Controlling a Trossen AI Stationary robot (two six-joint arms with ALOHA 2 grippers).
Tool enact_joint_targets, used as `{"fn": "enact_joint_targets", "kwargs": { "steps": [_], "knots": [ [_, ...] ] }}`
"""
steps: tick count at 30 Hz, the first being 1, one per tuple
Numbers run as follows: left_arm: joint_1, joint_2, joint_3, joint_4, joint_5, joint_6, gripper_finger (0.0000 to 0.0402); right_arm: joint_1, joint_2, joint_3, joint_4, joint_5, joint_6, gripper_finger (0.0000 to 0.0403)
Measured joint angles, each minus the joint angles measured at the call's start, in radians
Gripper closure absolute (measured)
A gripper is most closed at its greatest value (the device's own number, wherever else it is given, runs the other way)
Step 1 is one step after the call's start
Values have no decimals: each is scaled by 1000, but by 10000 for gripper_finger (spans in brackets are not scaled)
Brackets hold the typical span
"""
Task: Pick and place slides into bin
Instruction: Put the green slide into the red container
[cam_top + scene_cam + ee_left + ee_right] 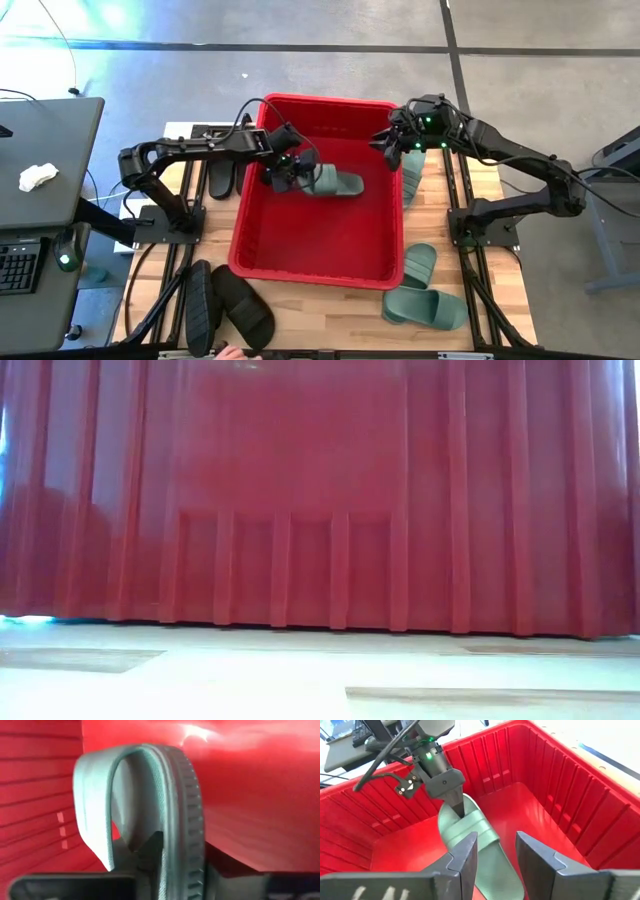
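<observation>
Right gripper (495, 857), fingers apart, hovers above the bin (250, 215); left gripper (283, 172) apparently clamps green slide (335, 182).

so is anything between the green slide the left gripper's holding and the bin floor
Nothing visible. The left gripper grips the green slide by its sole, already inside the bin. The red floor around it shows bare. The right gripper hovers open at the bin's far right corner, clear of it.

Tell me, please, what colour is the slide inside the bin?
Dark green slide; right wrist view shows it best.
</observation>
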Motion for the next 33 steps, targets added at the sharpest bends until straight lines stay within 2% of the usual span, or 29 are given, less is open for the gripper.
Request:
{"fn": "enact_joint_targets", "kwargs": {
  "steps": [6, 16, 23, 33],
  "knots": [
    [-16, 0, 0, -9, -95, 0, 277, 0, 0, 0, 3, 0, 4, 279],
    [-52, 0, 0, -24, -196, -66, 245, 0, 0, 0, 17, 0, 2, 279],
    [-65, 0, 1, -98, -208, -74, 214, 0, 0, 0, 15, 0, 3, 279],
    [-80, 0, 1, -134, -279, -78, 163, 0, 0, 0, 15, -27, 4, 279]
  ]
}}
